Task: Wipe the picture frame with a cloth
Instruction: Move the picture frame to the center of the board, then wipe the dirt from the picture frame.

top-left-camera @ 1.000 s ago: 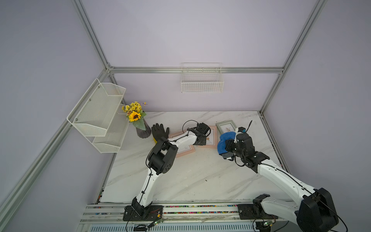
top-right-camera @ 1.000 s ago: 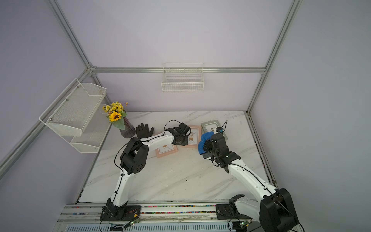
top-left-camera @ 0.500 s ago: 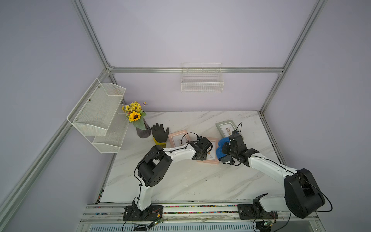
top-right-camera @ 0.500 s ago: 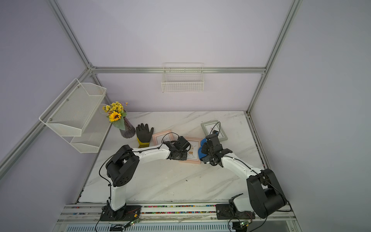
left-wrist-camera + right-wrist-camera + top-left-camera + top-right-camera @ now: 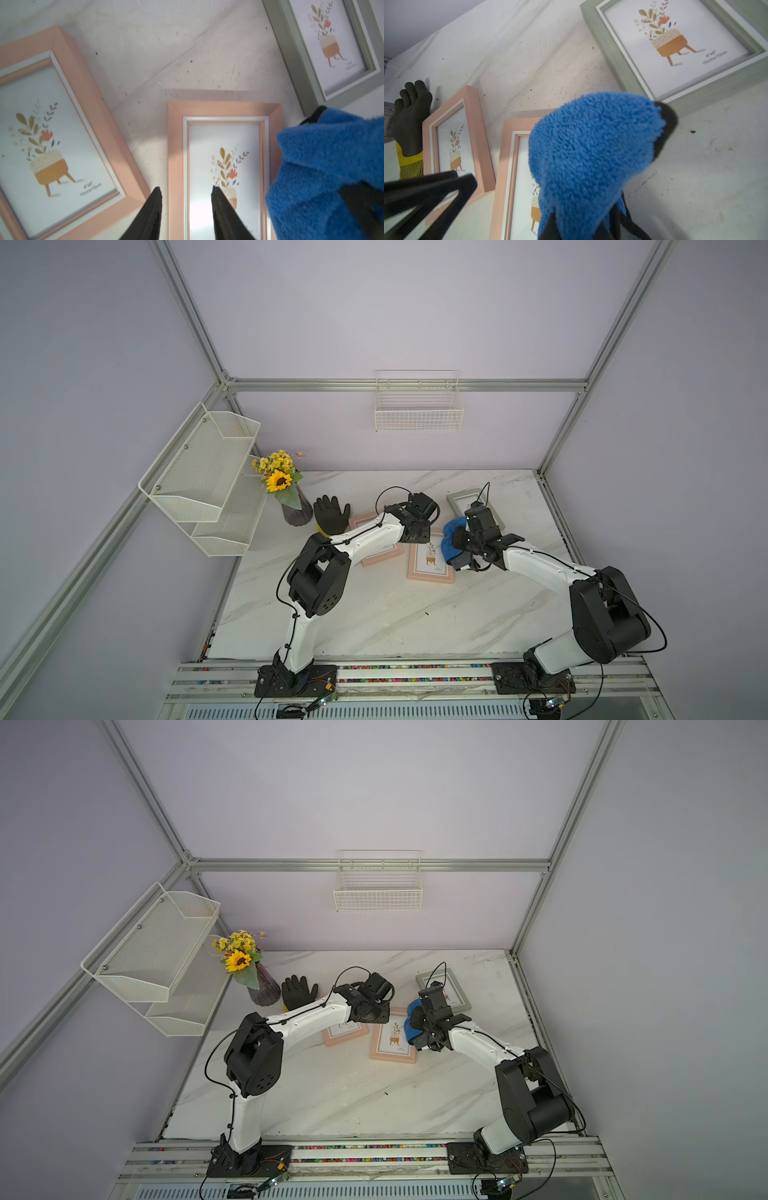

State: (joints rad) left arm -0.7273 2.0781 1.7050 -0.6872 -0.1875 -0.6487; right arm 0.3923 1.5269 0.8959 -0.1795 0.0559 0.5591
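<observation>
frame: pink frame (image 5: 430, 558), wood-look border, thin white inner edge
frame print: potted plant on legs, leaves and one red flower, seen in left wrist view (image 5: 225, 158)
frame pose: flat, face up, on marble table (image 5: 374, 614), mid-table, long side running front to back
cloth: cloth (image 5: 451, 541), fluffy blue microfibre, dark edging at one end (image 5: 666, 128)
cloth state: bunched into a wad, not spread
cloth place: at frame's right side, overlapping its right edge in both top views
cloth contact: cannot tell if it touches the glass
</observation>
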